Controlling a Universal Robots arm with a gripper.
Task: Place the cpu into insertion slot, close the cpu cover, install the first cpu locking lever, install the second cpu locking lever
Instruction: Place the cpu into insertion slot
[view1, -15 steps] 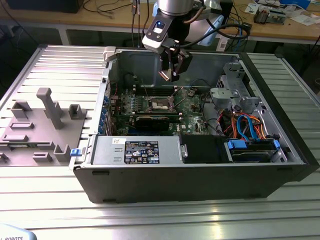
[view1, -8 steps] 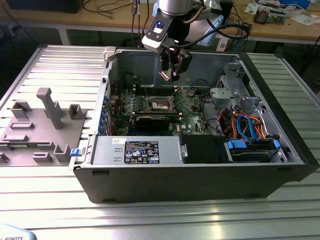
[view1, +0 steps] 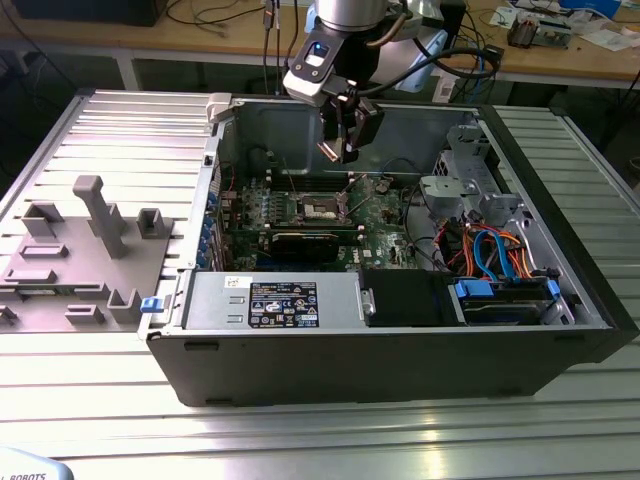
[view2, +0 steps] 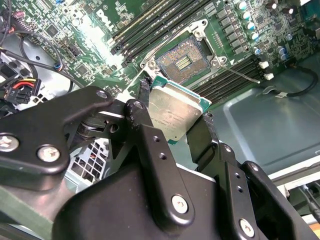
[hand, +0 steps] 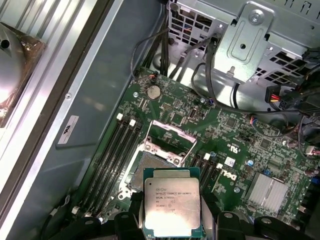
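The gripper (view1: 345, 140) hangs in the upper middle of the exterior view, over the open computer case (view1: 400, 370). Its two black fingers (view2: 150, 135) are clamped on opposite edges of the cpu (view2: 177, 109). The chip is in the air well above the insertion slot (view2: 182, 61), which lies bare with the cpu cover (hand: 172, 134) tilted up. I'd judge the chip light and rigid but delicate. The edges are the right place to hold it, never the contact side, and the socket's pins look easily bent.
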